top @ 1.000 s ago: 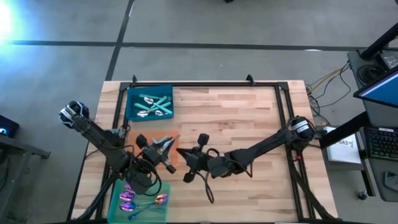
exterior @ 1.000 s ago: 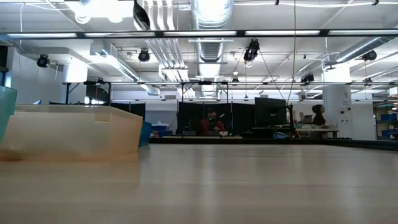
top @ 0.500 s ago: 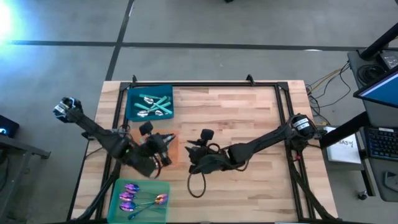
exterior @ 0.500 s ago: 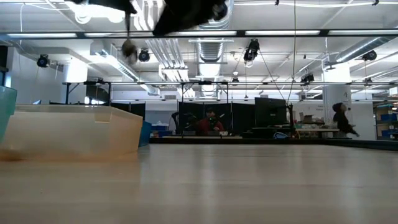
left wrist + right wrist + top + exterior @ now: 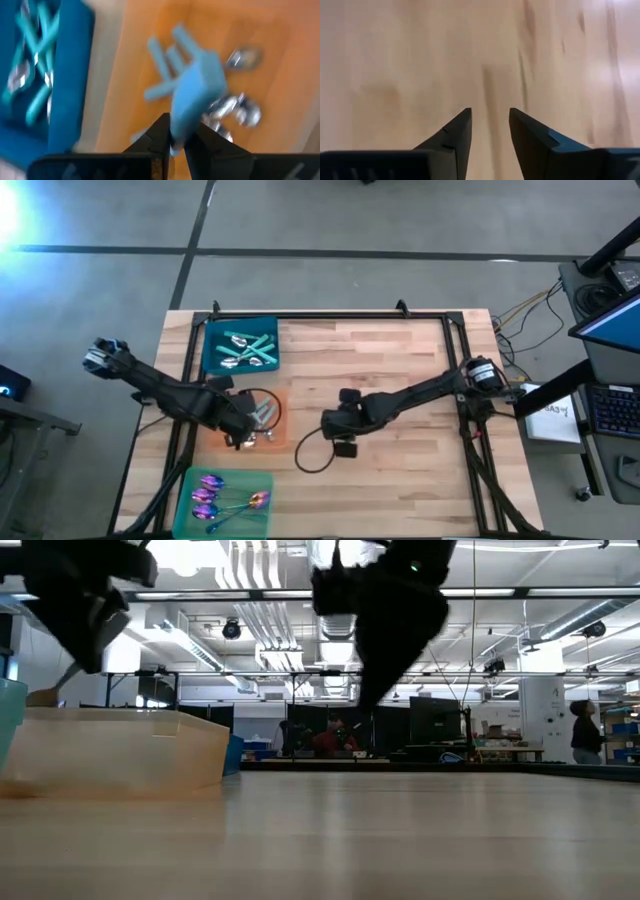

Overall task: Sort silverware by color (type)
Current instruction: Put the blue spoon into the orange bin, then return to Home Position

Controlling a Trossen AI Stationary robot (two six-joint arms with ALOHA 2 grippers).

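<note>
High view: teal-handled spoons (image 5: 243,348) sit sorted in blue tray (image 5: 212,360), iridescent ones (image 5: 215,498) in green tray (image 5: 262,521); left gripper (image 5: 247,432) jaws clamp a pale-blue handle (image 5: 192,92) over the orange mat (image 5: 280,427) leftovers, right gripper (image 5: 341,442) jaws open, empty.

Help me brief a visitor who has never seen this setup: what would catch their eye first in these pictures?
The left gripper over the orange tray at the table's left-middle, pinching a pale-blue-handled utensil above other silver-headed pieces. Next, the colour sorting: teal-handled spoons in the blue tray at the far left corner, iridescent purple-pink spoons in the green tray at the near left edge. The right gripper hangs open and empty over bare wood at mid-table.
</note>
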